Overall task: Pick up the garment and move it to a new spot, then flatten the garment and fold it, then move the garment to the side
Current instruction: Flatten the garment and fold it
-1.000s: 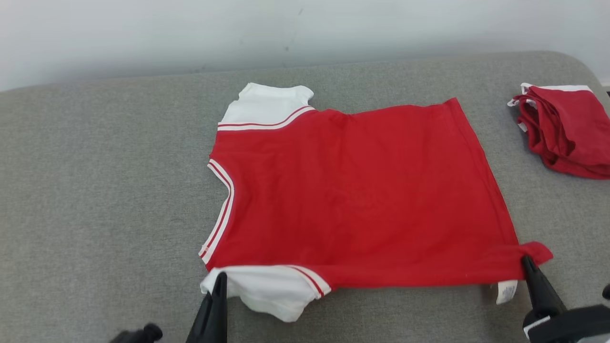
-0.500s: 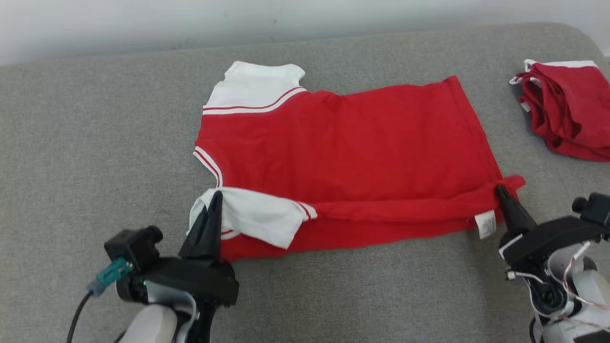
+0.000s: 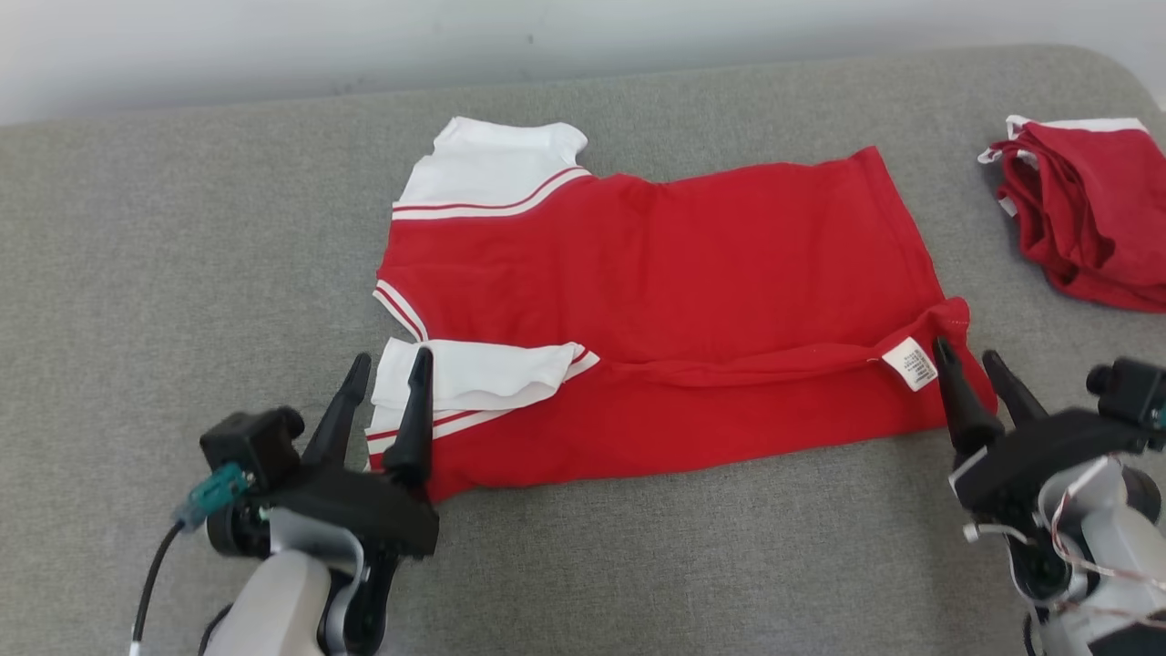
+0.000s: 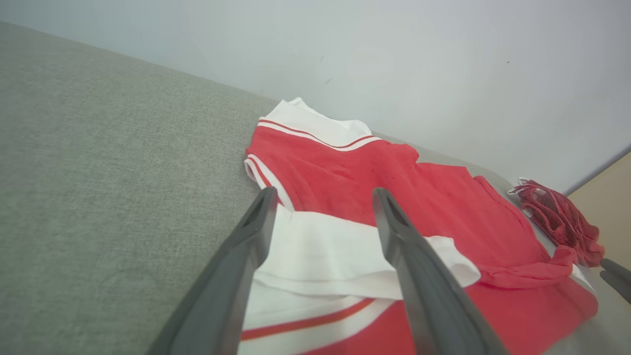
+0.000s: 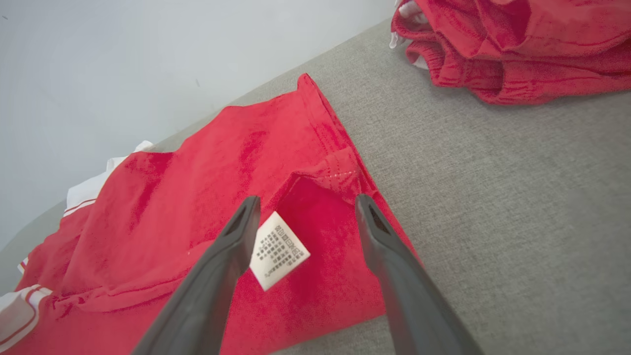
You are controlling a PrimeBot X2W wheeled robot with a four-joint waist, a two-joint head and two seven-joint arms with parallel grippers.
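Just beyond your left gripper point(image 3: 392, 357) and right gripper point(image 3: 964, 351), both open and empty, the shirt point(image 3: 656, 273) lies part-folded; regrasp its edge next.

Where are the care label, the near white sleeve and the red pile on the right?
label point(image 5: 278, 256), right wrist view, middle of the white tag.
sleeve point(image 4: 335, 251), left wrist view, middle of the folded-over white cloth.
pile point(image 3: 1093, 210), head view, middle of the red heap.
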